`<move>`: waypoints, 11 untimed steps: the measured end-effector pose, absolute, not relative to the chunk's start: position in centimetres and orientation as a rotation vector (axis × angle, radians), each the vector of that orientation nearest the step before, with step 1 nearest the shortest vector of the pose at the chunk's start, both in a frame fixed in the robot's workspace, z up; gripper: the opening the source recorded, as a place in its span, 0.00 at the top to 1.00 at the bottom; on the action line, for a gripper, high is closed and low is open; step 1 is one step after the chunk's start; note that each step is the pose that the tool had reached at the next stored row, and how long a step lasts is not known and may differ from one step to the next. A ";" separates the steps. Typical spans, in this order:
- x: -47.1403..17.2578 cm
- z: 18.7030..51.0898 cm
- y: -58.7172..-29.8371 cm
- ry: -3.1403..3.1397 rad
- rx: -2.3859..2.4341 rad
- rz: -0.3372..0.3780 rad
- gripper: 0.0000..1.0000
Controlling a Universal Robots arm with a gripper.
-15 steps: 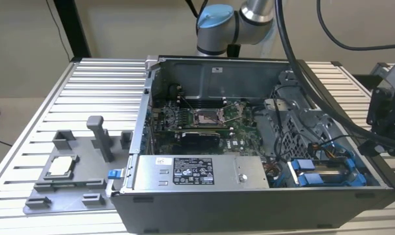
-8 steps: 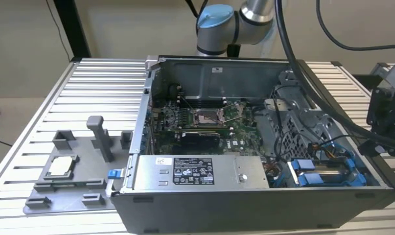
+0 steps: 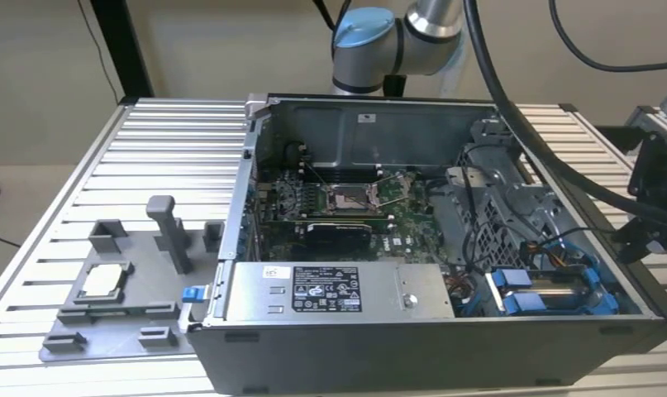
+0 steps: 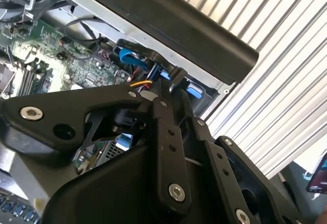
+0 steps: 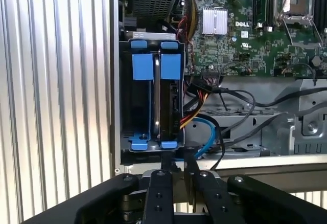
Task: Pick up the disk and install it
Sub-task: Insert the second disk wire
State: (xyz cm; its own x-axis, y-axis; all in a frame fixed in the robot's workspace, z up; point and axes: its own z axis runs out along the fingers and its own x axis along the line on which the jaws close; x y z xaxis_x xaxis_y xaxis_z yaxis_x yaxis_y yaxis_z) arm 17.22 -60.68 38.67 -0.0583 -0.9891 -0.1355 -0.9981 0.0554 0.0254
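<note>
Already the disk (image 5: 153, 101) is sitting edge-up in the drive cage (image 5: 118, 96) at the corner of the open computer case (image 3: 421, 343), its blue carrier tabs showing at both ends in the first wrist view. The claw (image 5: 176, 165) is hanging just off the near end of the cage, fingers (image 5: 162, 183) looking drawn close together with a black cable between them. From the claw, the disk is lying straight ahead, its long axis running directly away from the fingertips.
</note>
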 end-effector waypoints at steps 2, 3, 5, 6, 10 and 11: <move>17.2 38.6 -60.7 2.253 -2.061 0.169 1.00; 17.2 38.5 -60.7 2.268 -2.044 0.167 1.00; 17.2 38.1 -60.7 2.291 -2.016 0.165 1.00; 17.2 38.0 -60.7 2.301 -2.004 0.164 1.00; 17.5 37.8 -60.7 2.327 -1.972 0.161 1.00; 17.6 37.7 -60.7 2.331 -1.966 0.161 0.00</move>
State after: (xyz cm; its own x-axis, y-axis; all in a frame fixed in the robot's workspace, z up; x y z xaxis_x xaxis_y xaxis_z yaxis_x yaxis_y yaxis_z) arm 17.59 -60.68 37.74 -0.1688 -0.9764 -0.1349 -0.9857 0.1671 0.0240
